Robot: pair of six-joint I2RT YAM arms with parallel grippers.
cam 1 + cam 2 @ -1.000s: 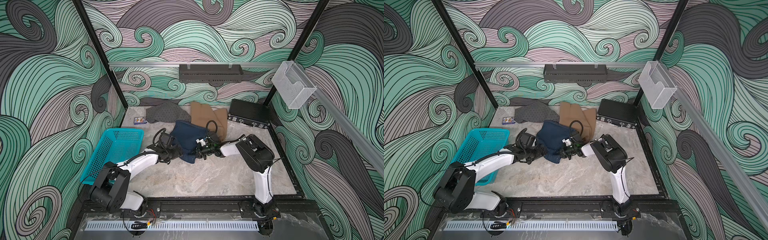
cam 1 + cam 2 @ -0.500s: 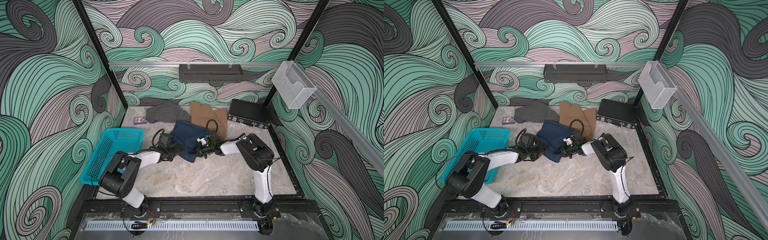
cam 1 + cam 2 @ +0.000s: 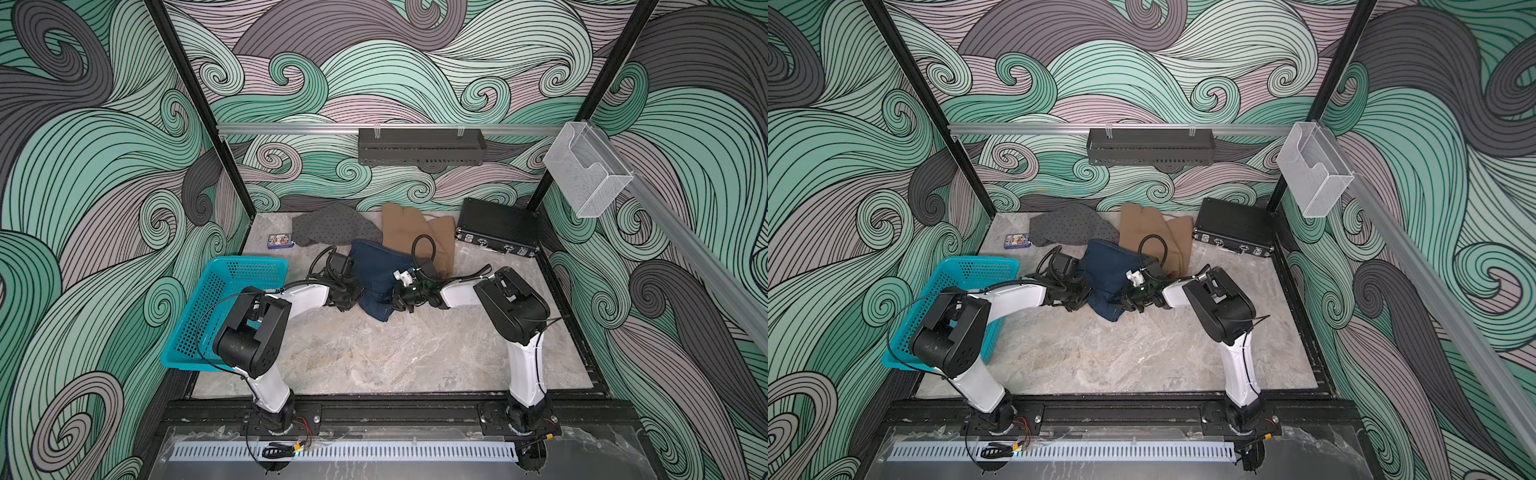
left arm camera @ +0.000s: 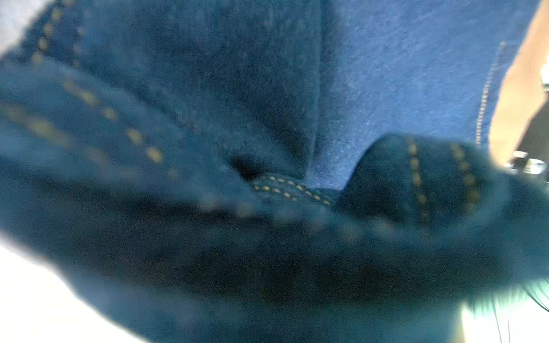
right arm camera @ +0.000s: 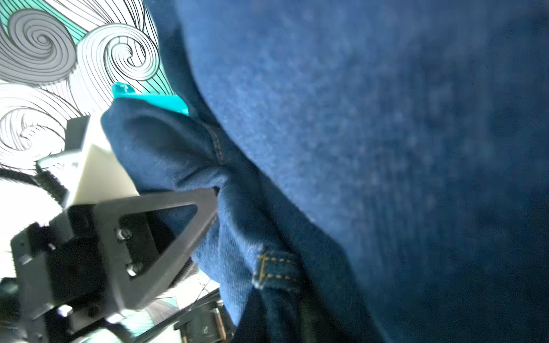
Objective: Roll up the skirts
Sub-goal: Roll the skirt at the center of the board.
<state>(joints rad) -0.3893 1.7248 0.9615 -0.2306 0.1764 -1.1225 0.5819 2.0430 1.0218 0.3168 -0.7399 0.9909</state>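
Observation:
The dark blue denim skirt [image 3: 376,270] [image 3: 1106,266] lies bunched mid-table, partly over the tan-brown skirt [image 3: 409,230]. The grey dotted skirt [image 3: 332,226] lies flat behind them. My left gripper [image 3: 353,297] [image 3: 1086,297] is at the denim's left edge. In the right wrist view one of its fingers [image 5: 154,203] pinches a bunched fold of denim [image 5: 356,118]. My right gripper [image 3: 397,301] [image 3: 1127,301] is at the denim's near right edge, its jaws hidden by cloth. Denim [image 4: 386,74] fills the left wrist view.
A teal basket [image 3: 232,291] stands at the left beside my left arm. A black hard case [image 3: 496,226] sits at the back right and a small card box [image 3: 280,241] at the back left. A black shelf [image 3: 419,145] hangs on the back wall.
My left arm's elbow has swung up and to the right, and its gripper has pushed into the denim's left edge and closed on it. The right arm has barely moved.

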